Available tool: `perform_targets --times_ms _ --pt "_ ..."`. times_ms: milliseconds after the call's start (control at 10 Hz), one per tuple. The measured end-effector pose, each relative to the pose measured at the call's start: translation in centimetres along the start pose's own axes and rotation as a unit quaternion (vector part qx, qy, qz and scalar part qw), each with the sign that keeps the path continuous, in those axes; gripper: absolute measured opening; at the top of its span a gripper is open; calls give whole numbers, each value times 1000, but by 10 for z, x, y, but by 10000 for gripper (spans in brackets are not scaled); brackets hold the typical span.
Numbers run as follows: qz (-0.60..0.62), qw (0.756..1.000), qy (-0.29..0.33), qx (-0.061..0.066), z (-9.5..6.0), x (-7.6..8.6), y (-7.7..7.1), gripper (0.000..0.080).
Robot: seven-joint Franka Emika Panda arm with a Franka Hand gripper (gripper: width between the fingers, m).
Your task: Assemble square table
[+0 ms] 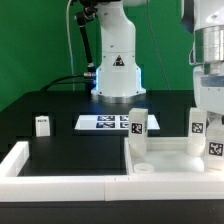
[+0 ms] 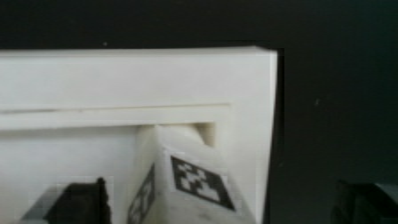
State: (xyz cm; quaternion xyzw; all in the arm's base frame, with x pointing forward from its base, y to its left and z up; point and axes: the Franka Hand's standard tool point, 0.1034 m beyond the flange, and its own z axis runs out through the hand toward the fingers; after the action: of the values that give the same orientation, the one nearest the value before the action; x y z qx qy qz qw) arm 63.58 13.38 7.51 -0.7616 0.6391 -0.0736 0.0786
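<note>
You are holding your fingers (image 2: 80, 200) wide beside a leg (image 2: 187, 178), not squeezing it. The leg is standing in a corner of the table top (image 2: 107, 85) on the worktop (image 1: 60, 105), so it probably needs no holding.

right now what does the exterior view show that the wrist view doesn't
Only the exterior view: the robot's base, the marker board and a loose leg lying alone on the black table. Only the wrist view: the dark fingers spread apart, clear of the tagged leg between them. Both: the white tabletop and the claw over it.
</note>
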Motion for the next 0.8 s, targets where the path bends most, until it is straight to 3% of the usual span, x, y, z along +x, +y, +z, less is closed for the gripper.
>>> perform_targets --times_ms 300,400,500,600,700,800 --pt "-106 994 5 -3 1 4 0 648" --pt "-183 983 6 -13 0 6 1 649" --pt "-294 955 4 -31 -3 13 -2 649" --pt "-351 936 2 -31 -4 21 -5 649" --pt "-359 933 0 -32 -3 25 -4 649" --pt "-343 939 0 -32 -2 23 -3 532"
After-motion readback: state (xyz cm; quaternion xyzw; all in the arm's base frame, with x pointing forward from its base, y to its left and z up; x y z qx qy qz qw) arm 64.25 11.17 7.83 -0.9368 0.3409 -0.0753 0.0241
